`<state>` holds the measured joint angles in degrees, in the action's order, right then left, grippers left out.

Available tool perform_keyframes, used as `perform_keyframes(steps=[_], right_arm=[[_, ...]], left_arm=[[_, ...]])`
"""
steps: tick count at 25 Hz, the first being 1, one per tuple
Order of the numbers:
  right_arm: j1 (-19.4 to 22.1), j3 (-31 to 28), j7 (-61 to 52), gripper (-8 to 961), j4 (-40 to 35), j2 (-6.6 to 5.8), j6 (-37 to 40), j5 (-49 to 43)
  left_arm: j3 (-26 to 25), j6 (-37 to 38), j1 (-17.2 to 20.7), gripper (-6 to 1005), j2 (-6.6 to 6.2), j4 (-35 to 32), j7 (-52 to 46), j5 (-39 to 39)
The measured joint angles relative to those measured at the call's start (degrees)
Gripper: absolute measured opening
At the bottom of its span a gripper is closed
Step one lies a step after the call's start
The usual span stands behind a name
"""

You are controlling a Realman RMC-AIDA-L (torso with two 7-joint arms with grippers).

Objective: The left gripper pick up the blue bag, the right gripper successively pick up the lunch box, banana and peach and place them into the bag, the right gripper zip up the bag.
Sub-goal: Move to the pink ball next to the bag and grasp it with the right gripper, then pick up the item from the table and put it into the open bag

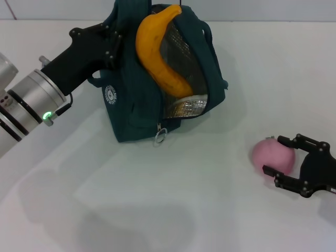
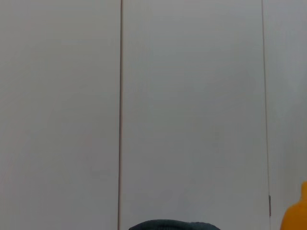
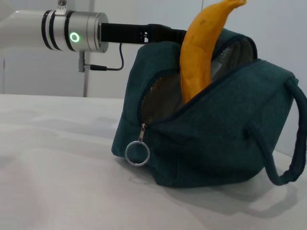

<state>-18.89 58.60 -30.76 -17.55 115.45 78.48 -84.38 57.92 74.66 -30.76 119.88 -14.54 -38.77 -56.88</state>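
The blue bag (image 1: 136,105) stands open at the table's far middle, its silver lining showing. My left gripper (image 1: 113,44) is shut on its top edge by a handle. The banana (image 1: 160,50) leans in the opening with its upper end sticking out; the right wrist view shows the same banana (image 3: 201,52) and bag (image 3: 216,143). The pink peach (image 1: 269,155) lies on the table at the right. My right gripper (image 1: 274,156) is open, one finger on either side of the peach. The lunch box is the blue bag.
A ring zip pull (image 1: 160,136) hangs at the bag's front corner, also seen in the right wrist view (image 3: 137,153). A loop handle (image 3: 283,139) droops off the bag's side. White tabletop (image 1: 157,210) spreads in front of the bag.
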Motion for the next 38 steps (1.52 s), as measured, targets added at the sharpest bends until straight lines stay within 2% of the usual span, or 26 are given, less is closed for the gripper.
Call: perform_keyframes(steps=[2, 7, 15, 19, 25, 30, 34, 38], right_arm=[[-0.3, -0.1, -0.8, 796, 0.4, -0.06, -0.2, -0.1], [-0.4, -0.5, -2.5, 610, 0.3, -0.13, -0.7, 0.4], [0.0, -0.6, -2.3, 383, -0.1, -0.14, -0.3, 1.9], [-0.1, -0.7, -1.9, 338, -0.2, -0.14, 0.8, 3.7], [-2.0, -0.8, -1.4, 278, 0.2, 0.09, 7.4, 11.0], [-6.2, -0.4, -5.3, 240, 0.4, 0.38, 10.4, 12.3], [-12.7, 1.3, -12.4, 226, 0.5, 0.66, 10.5, 12.4], [-18.0, 3.2, -14.4, 219, 1.5, 0.74, 10.5, 13.3]], left_arm=[[0.0, 0.0, 0.0, 36, -0.02, 0.0, 0.0, 0.0], [0.0, 0.0, 0.0, 36, -0.05, 0.0, 0.0, 0.0], [0.0, 0.1, 0.0, 36, -0.09, -0.3, 0.0, 0.0], [0.0, 0.4, 0.0, 36, -0.09, -0.3, 0.0, 0.0], [0.5, 2.9, 0.2, 36, -0.03, -0.1, 1.2, 0.0], [0.6, 5.7, 0.8, 36, -0.13, -0.2, -0.4, 0.0], [0.6, 5.1, 0.5, 36, -0.16, 0.0, -1.0, 0.0], [1.3, 4.4, 0.2, 36, -0.09, 0.0, -0.8, 0.0]])
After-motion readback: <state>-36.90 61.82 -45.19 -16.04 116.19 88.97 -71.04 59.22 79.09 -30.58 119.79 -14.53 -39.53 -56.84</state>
